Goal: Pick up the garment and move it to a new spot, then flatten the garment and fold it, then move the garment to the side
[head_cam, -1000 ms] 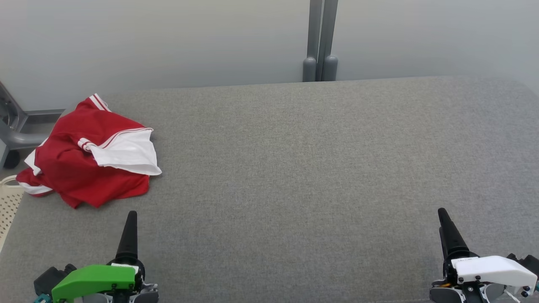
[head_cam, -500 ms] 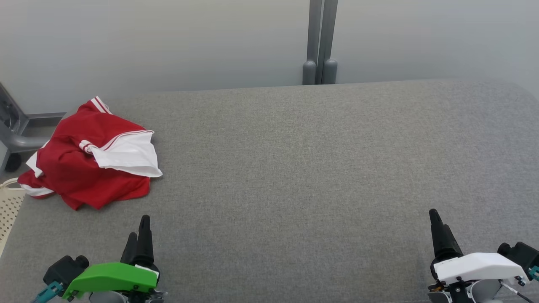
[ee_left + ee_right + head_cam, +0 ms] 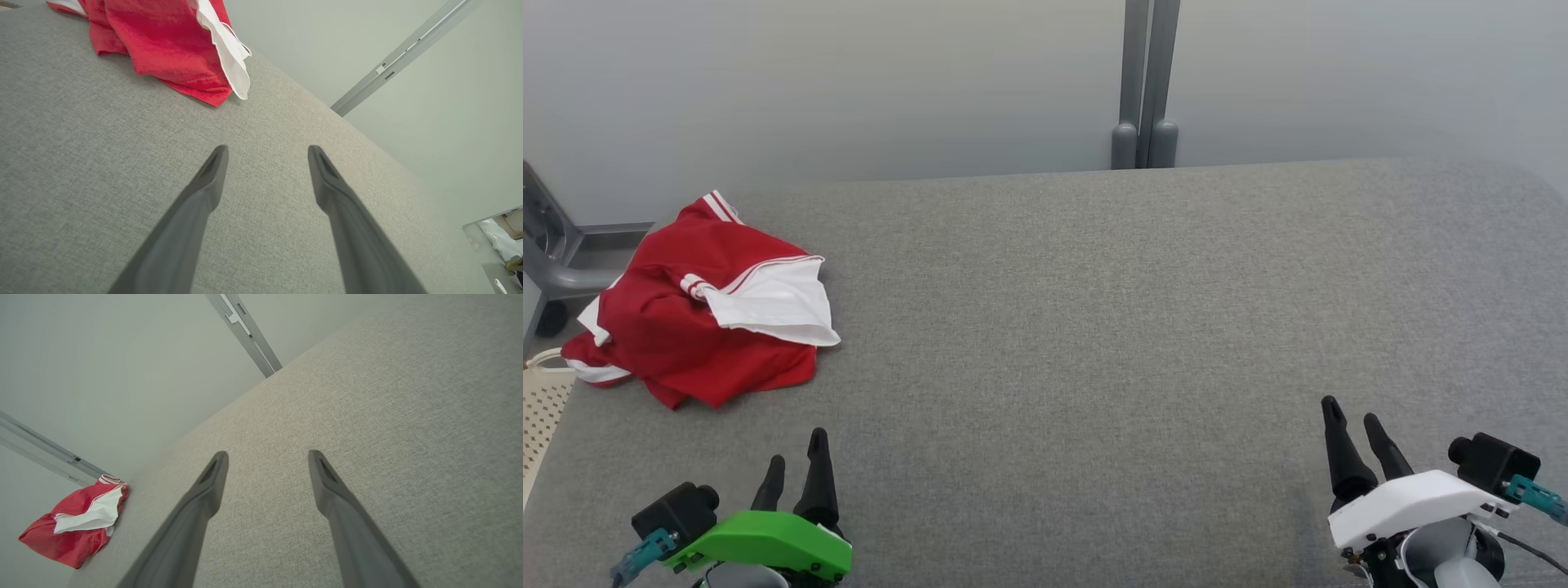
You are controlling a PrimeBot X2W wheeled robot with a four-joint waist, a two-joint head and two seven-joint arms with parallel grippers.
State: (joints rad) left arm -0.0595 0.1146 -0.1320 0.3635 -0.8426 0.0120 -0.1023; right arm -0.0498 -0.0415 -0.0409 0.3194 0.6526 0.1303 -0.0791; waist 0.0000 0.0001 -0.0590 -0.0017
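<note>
The garment (image 3: 694, 314) is a crumpled red piece with white panels and stripes, lying at the far left of the grey padded table (image 3: 1094, 327). It also shows at the top left in the left wrist view (image 3: 163, 41) and small at the lower left in the right wrist view (image 3: 73, 526). My left gripper (image 3: 796, 449) hovers open near the front edge, a short way in front of the garment and apart from it. At the front right, my right gripper (image 3: 1352, 412) stands open and empty, far from the garment.
A grey post (image 3: 1143, 82) stands against the pale wall behind the table. A cream perforated basket (image 3: 539, 400) and a grey wheeled frame (image 3: 551, 269) sit beyond the table's left edge. The table's wide middle and right are bare fabric.
Both grippers have turned so that two fingers of each now show apart. The left one shifted slightly right, the right one slightly left. The camera tilted a little; the garment has not moved.
</note>
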